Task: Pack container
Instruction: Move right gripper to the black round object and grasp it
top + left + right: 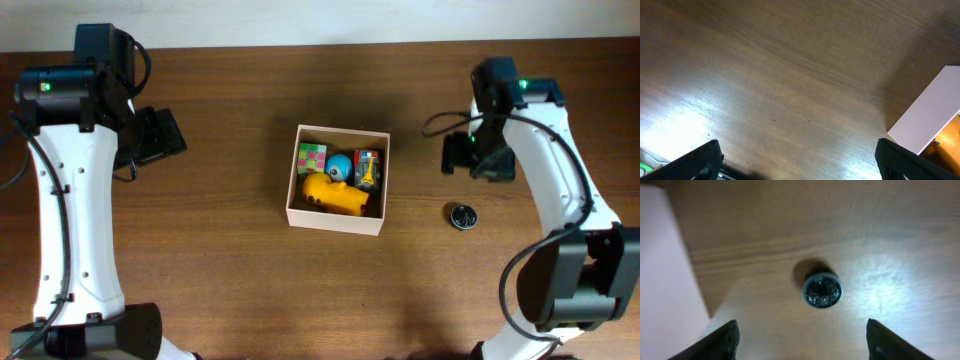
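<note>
container (335, 220) w/ toys (335, 197), black disc (822, 289) outside, L gripper (800, 157) released, R gripper (802, 340) released

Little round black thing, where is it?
In the overhead view the little round black thing lies on the table, right of the container, beside the right arm.

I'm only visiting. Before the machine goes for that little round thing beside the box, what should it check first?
1. Right tool open and empty: ok.
2. Round piece lined up with it: ok, it lies alone on the table, ahead of the fingers.
3. Box open on top: ok.
4. Room left inside: cannot tell; the yellow toy, blue ball and cube fill much of it.
5. Left tool out of the way: ok, open over bare wood beside the box.
</note>
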